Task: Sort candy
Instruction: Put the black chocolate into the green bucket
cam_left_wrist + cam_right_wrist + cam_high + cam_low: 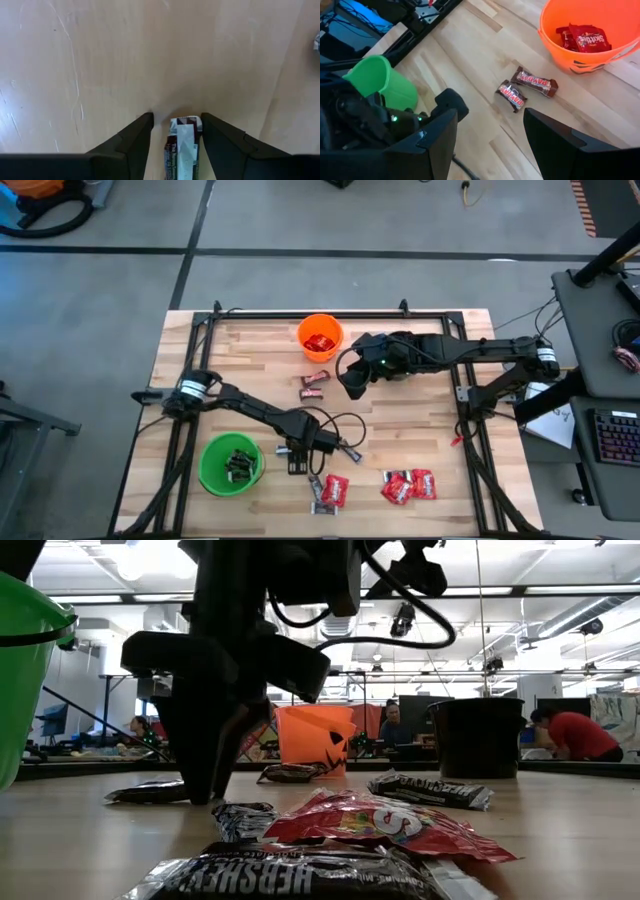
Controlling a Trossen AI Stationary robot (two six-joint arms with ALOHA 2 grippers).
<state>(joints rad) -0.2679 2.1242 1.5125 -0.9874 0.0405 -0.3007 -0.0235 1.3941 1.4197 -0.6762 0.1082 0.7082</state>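
The left tool [297,465] is down at the table [440,430] near the middle of its near edge, fingers [131,142] set around a dark mini bar [183,145] with bare wood on three sides. Just beside it toward the near edge lie a silver-wrapped bar [322,507] and a red packet [336,491]; more red packets [408,485] sit toward the near right corner. The green cup [231,463], holding dark bars, stands by the near left corner. The right tool [352,383] hangs with fingers wide over the table's centre. Two reddish-brown bars [315,385] lie beside it, below the orange cup [320,337] at the far edge, which holds red packets.
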